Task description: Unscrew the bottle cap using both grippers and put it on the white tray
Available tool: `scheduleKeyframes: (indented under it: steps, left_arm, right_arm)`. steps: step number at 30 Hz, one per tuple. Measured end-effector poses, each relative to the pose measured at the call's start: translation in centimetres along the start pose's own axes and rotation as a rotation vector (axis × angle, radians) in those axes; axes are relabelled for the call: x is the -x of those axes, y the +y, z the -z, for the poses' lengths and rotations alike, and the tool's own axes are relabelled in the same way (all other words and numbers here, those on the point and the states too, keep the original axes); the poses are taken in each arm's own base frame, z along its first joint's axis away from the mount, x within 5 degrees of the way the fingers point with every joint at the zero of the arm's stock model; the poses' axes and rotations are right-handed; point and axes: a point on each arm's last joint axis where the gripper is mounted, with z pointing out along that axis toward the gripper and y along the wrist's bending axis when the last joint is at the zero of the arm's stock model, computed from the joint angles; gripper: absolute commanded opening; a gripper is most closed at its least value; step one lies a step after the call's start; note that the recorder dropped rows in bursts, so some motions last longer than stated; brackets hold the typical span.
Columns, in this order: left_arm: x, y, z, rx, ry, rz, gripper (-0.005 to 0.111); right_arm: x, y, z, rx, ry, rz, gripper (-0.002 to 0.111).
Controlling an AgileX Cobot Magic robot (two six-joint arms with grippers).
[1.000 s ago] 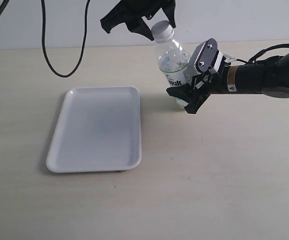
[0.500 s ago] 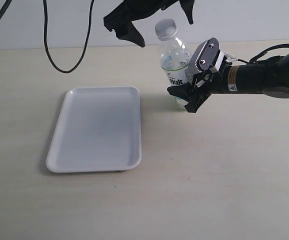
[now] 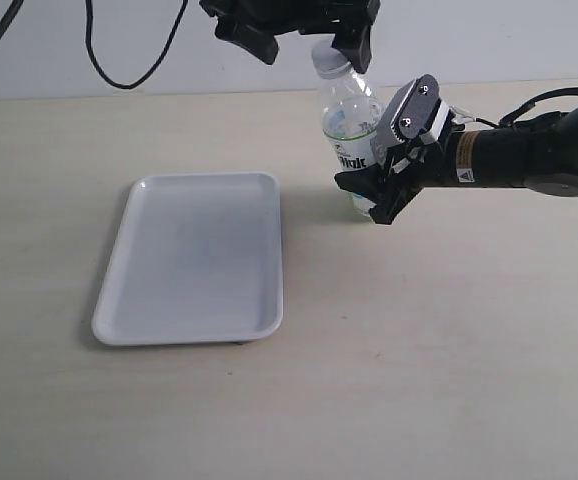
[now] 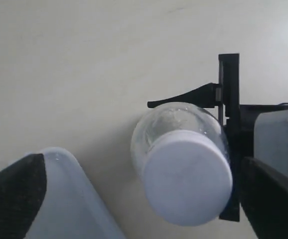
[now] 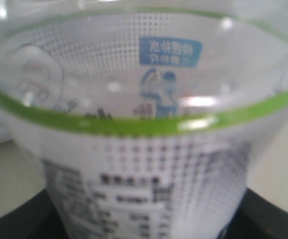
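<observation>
Exterior view, biggest thing first: the pale desk (image 3: pixel 449 360) carries the white tray (image 3: pixel 194 255), lying flat, with the bottle (image 3: pixel 347 115) well apart to one side of it. The bottle leans a little, its neck tipped toward the tray side. The right gripper (image 3: pixel 374 165) comes in from the side, and its fingers (image 3: pixel 409 110) look clamped on the labelled lower body. The right wrist view is filled by that label, so the hold is close. Above, the black left gripper (image 3: pixel 304 35) hangs over the neck with its fingers (image 4: pixel 14 199) spread wide and nothing held. From its wrist view they straddle the bottle cap (image 4: pixel 186 181), which sits screwed on the neck, much nearer one finger than the other.

That lopsided fit worries me. When they close, the near finger would meet the cap first and shove the neck sideways, making the lean worse. The thin, slick body could also spin in the side clamp once twisting starts. And a cap pinched off-centre might pop loose and roll across the desk, missing the tray
</observation>
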Motion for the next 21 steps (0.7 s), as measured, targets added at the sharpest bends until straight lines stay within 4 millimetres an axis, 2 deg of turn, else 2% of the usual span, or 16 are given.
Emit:
scheduleKeyframes:
  steps: [11,16,21]
  left_arm:
    - [0.2,-0.4,0.8,-0.024,-0.022,-0.393,0.105]
    - [0.2,-0.9,0.9,-0.079,-0.038,-0.501,0.105]
    - [0.2,-1.1,0.9,-0.102,-0.046,-0.535,0.105]
  right_arm:
    - [-0.1,-0.1,0.0,-0.006,0.014,-0.006,0.000]
    - [-0.1,-0.1,0.0,-0.006,0.014,-0.006,0.000]
    - [-0.1,-0.1,0.0,-0.006,0.014,-0.008,0.000]
